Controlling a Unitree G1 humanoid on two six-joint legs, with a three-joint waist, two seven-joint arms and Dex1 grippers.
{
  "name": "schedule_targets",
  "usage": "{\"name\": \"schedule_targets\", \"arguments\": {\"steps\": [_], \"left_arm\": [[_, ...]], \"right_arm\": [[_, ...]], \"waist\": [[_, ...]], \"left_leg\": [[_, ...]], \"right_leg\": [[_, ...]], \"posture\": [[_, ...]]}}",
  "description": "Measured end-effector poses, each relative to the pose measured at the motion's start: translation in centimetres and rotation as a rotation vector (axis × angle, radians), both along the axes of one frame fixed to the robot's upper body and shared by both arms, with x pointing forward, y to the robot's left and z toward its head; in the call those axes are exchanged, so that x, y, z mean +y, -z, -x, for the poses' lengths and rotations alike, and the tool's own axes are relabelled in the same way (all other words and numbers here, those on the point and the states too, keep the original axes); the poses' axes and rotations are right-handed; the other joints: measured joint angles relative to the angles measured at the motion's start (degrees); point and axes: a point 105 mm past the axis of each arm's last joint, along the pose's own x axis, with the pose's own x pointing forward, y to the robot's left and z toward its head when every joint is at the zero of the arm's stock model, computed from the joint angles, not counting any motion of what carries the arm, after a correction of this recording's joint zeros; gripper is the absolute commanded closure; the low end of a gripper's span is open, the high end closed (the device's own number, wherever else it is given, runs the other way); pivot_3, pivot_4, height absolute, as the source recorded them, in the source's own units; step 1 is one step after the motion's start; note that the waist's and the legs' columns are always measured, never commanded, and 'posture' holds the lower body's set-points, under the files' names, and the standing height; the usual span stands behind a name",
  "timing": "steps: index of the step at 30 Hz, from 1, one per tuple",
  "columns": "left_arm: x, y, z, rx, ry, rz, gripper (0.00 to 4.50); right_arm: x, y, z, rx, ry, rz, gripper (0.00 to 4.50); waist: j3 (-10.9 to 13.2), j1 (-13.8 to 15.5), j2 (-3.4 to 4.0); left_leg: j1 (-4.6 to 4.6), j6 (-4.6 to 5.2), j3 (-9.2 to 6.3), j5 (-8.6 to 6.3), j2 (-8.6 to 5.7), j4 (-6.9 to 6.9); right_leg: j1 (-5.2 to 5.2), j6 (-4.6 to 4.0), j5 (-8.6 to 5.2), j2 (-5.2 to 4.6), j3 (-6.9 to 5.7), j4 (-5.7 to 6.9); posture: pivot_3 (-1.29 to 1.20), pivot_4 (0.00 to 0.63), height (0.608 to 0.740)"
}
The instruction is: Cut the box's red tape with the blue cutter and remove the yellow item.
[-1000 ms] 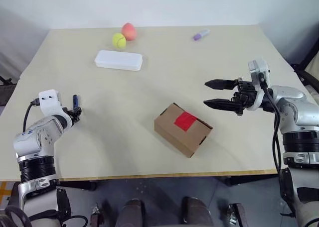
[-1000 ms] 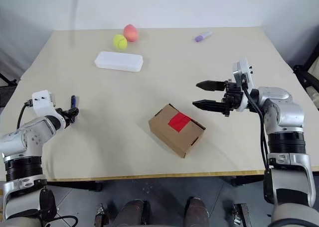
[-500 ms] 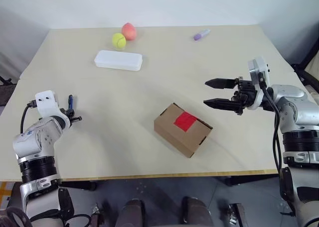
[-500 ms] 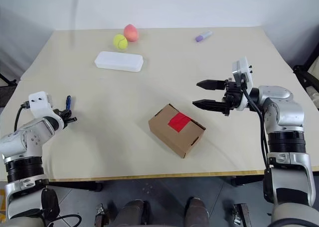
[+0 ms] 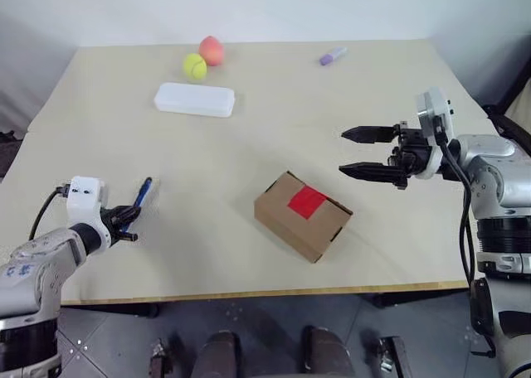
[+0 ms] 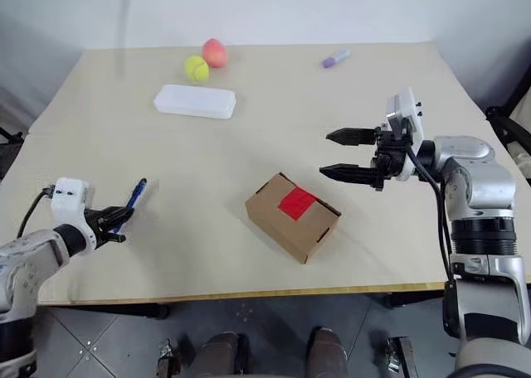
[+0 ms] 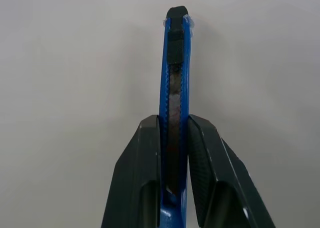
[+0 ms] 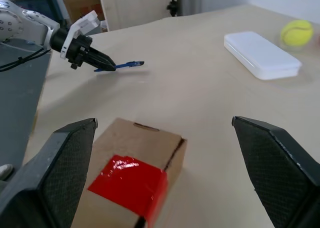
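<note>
Progress is early: left gripper (image 7: 174, 138) clamps the blue cutter (image 5: 142, 193), right gripper (image 5: 359, 152) hangs open above the box (image 5: 303, 215), red tape (image 5: 308, 201) uncut.

A pale beige tabletop (image 5: 274, 104) is seen in the middle of the room, lit evenly and softly. Behind the tabletop, a plain white wall (image 5: 265, 9) is found. Under the near edge of the tabletop, a grey tiled floor (image 6: 249, 345) is seen. To the right of the tabletop, a dark piece of furniture (image 5: 510, 121) is partly shown, too cut off to be identified.
</note>
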Motion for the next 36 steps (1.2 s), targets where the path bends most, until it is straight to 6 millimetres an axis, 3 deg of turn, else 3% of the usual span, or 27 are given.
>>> {"name": "schedule_targets", "arguments": {"steps": [5,13,16,20,27,36], "left_arm": [[-2.1,-1.8,1.8,-0.046,0.335,-0.100,4.08],[-4.7,0.5,2.9,0.014,0.660,-0.234,4.08],[-6.0,1.3,3.4,0.022,0.768,-0.260,4.08],[-7.2,2.3,3.3,0.002,0.855,-0.366,4.08],[-7.6,2.5,2.4,-0.054,0.813,-0.386,4.08],[-8.1,2.8,2.7,-0.084,0.820,-0.419,4.08]], "right_arm": [[3.0,0.7,1.2,0.006,-0.075,0.101,0.00],[9.6,2.4,4.1,-0.016,-0.228,0.194,0.00],[11.5,3.8,4.6,-0.034,-0.230,0.272,0.61],[12.3,7.1,3.7,-0.065,-0.129,0.492,1.98],[14.9,8.9,4.3,-0.115,-0.158,0.546,4.44],[17.6,9.9,3.6,-0.223,-0.184,0.595,4.48]], "waist": [[0.01,-0.02,0.01],[0.01,-0.17,0.01],[0.01,-0.12,0.01],[0.01,-0.11,0.01],[-0.01,-0.15,0.00],[-0.02,-0.21,0.01]], "left_leg": [[-0.04,0.03,0.07,-0.05,0.00,-0.04],[-0.42,0.02,0.38,-0.05,0.05,-0.03],[-0.44,0.04,0.40,-0.07,0.06,0.00],[-0.69,0.06,0.41,-0.08,0.06,0.17],[-0.72,0.08,0.39,-0.09,0.07,0.26],[-0.71,0.15,0.37,-0.14,0.07,0.47]], "right_leg": [[-0.11,-0.01,-0.01,0.00,0.02,0.00],[-0.83,-0.01,0.00,-0.01,0.14,0.38],[-0.86,-0.01,0.00,-0.02,0.14,0.40],[-1.06,-0.02,0.00,-0.02,0.15,0.49],[-1.10,-0.01,0.00,-0.03,0.15,0.64],[-1.09,-0.01,0.00,-0.03,0.17,0.83]], "posture": [[0.00,0.150,0.740],[0.00,0.150,0.740],[0.00,0.150,0.740],[0.00,0.150,0.740],[0.00,0.150,0.740],[0.00,0.150,0.740]]}}
